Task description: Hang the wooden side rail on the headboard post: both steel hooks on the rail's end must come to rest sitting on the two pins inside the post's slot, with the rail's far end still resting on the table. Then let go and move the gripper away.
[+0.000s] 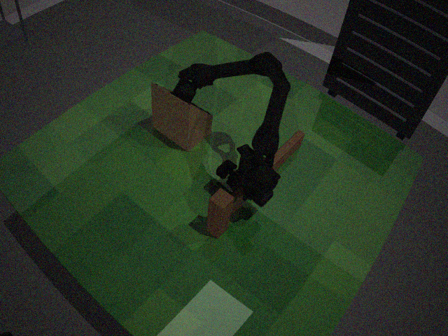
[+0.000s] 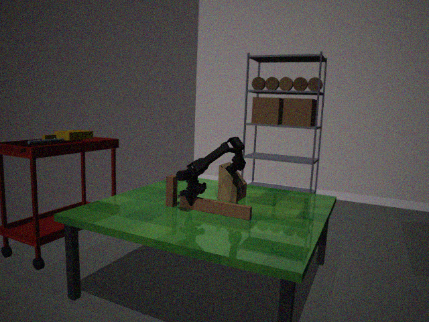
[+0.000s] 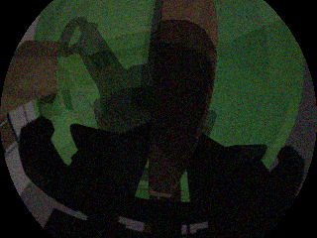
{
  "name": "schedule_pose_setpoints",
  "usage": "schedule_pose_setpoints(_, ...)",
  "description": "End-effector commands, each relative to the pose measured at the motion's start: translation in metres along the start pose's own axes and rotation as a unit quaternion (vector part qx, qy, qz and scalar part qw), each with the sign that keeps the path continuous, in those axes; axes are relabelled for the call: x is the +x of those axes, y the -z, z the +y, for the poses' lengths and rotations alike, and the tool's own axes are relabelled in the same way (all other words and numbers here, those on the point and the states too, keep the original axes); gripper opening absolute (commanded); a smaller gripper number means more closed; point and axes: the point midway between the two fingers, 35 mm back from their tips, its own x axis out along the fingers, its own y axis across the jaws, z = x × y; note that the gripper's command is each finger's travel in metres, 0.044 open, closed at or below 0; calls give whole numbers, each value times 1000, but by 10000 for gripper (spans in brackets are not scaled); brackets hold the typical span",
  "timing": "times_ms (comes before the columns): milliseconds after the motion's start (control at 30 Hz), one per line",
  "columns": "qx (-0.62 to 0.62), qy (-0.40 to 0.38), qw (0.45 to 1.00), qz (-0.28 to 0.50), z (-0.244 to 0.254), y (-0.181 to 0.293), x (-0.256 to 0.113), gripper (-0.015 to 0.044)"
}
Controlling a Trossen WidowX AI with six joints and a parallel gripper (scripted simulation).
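Note:
The wooden side rail (image 1: 289, 148) (image 2: 225, 208) (image 3: 188, 15) stands on its long narrow edge on the green table, its far end resting there. Its near end lies close to the headboard post, with a small gap in the exterior view. The headboard post (image 1: 218, 213) (image 2: 170, 190) is a short upright wooden block. My gripper (image 1: 239, 197) (image 2: 188, 200) (image 3: 169, 125) points down over the rail's near end and is shut on it, one finger on each side. The steel hooks, the slot and the pins are hidden or too dark to make out.
The arm's base sits on a wooden wedge block (image 1: 177, 122) (image 2: 226, 183) (image 3: 30, 74) beside the rail. A red cart (image 2: 58, 147) and a shelf rack (image 2: 282, 157) stand beyond the green table (image 1: 119, 231) (image 2: 138, 221). A pale rectangle (image 1: 209, 307) shows near the table's front edge.

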Motion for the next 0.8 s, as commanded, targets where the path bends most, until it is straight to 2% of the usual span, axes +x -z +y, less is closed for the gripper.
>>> schedule_pose_setpoints(0, -36, 1, 999, 0, -1, 0, 0, 0)
schedule_pose_setpoints(767, -37, 1, 999, 0, -11, -1, 0, 0)
